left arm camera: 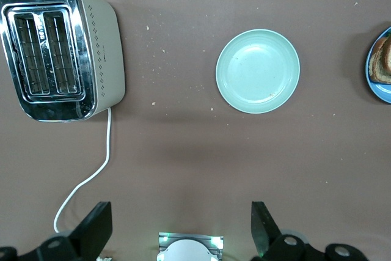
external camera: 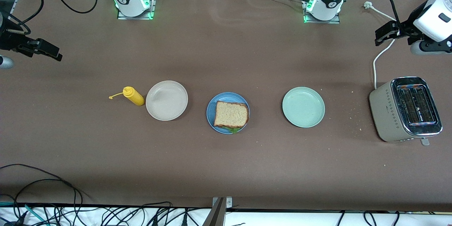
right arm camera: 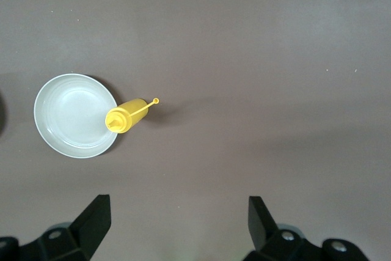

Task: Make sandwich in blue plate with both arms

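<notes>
The sandwich point(external camera: 231, 114) lies in the blue plate point(external camera: 211, 106) at the middle of the table. Its top slice is pale bread with a darker crust, and a bit of green lettuce point(external camera: 233, 130) pokes out at the edge nearer the front camera. The left wrist view catches the sandwich point(left arm camera: 382, 62) and the plate point(left arm camera: 380, 93) at its border. My left gripper point(external camera: 380, 36) point(left arm camera: 181, 224) hangs open and empty high over the toaster end of the table. At the other end, my right gripper point(external camera: 55, 55) point(right arm camera: 178, 219) is raised, open and empty too.
A beige plate point(external camera: 166, 100) with a yellow squeeze bottle point(external camera: 133, 96) lying beside it sits toward the right arm's end. A pale green plate point(external camera: 303, 107) and a toaster point(external camera: 406, 109) with a white cord point(external camera: 379, 56) sit toward the left arm's end. Crumbs dot the table near the toaster.
</notes>
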Robot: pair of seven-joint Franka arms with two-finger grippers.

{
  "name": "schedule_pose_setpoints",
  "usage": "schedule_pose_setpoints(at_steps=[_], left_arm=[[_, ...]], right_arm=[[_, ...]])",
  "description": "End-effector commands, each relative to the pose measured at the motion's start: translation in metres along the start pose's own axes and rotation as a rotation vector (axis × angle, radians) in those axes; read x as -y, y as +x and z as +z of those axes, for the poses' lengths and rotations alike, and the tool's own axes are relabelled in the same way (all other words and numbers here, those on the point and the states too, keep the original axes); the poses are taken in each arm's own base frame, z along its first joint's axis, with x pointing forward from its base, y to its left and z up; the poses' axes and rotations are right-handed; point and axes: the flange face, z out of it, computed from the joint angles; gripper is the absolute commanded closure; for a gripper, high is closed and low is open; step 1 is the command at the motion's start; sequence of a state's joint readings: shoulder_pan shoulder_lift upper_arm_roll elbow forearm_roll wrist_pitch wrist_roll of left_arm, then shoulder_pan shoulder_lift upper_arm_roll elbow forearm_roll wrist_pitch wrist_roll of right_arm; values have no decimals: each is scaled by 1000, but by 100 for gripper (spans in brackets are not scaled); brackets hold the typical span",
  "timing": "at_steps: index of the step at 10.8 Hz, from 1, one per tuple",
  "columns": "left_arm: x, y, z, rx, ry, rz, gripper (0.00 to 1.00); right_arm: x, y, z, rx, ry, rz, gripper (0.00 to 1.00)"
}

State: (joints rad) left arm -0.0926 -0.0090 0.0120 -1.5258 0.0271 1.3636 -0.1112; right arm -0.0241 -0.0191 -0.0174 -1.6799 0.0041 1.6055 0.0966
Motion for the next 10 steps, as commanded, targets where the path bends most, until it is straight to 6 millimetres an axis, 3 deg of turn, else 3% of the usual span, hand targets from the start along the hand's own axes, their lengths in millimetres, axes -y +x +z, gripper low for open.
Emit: schedule_pose_setpoints(at_steps=[1,5,10], left_arm=[[-1,2,-5,8,-17,-9,0],[31,9,4,31,-56,-67,0],[25,9,4,31,-54,-55,0]], right_arm=[[-1,-5,-2,-3,18,-7,0],[-1,-5,-2,-3,18,-9,0],[-1,-5,-2,-3,18,-9,0]])
